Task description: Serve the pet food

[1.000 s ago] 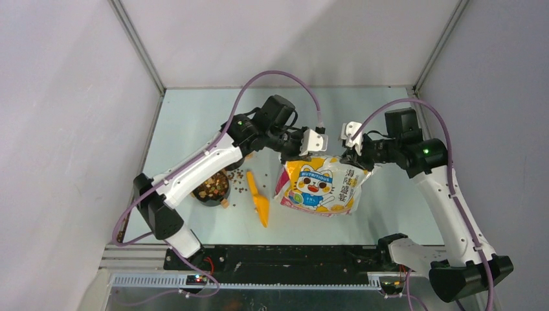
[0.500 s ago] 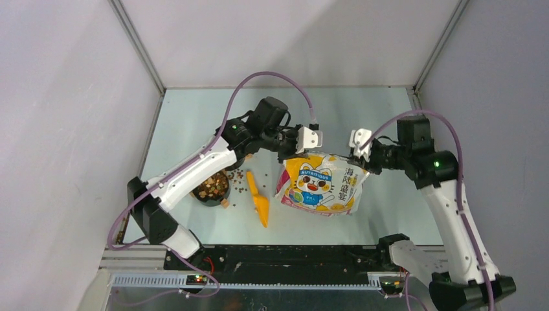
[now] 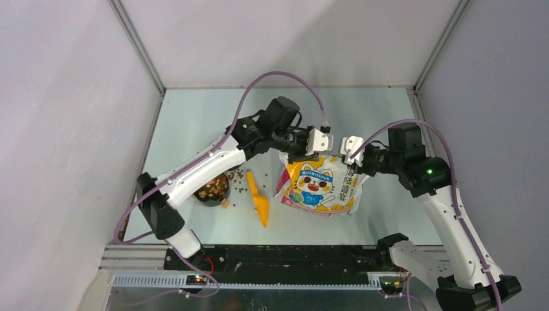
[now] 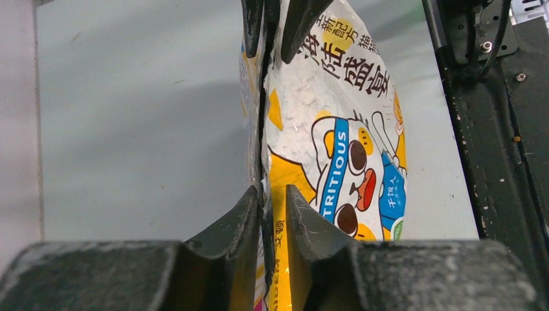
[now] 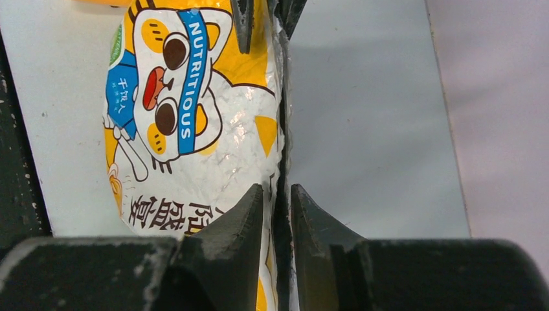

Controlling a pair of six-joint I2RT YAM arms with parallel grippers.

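Note:
The pet food [image 3: 210, 188] fills a dark bowl [image 3: 202, 199] left of centre, and a few pellets [image 3: 237, 175] lie loose beside it. A printed cat bag [image 3: 318, 186] lies on the table. Its top edge runs between both grippers. My left gripper [image 3: 315, 144] [image 4: 270, 193] straddles that edge with its jaws a little apart; the seam rests near one finger. My right gripper [image 3: 353, 149] [image 5: 277, 189] straddles the same edge from the other side, and a dark gap shows between the bag's sheets. Neither pinches the bag [image 4: 336, 129] [image 5: 213, 123] flat.
An orange scoop [image 3: 259, 202] lies on the table between the bowl and the bag. The black base rail [image 3: 285, 256] runs along the near edge. Grey walls close in the left, right and back sides.
My left gripper has drawn slightly closer to the right one along the bag's top edge since half a second ago. The left jaws have parted. The bag, scoop and bowl have stayed put.

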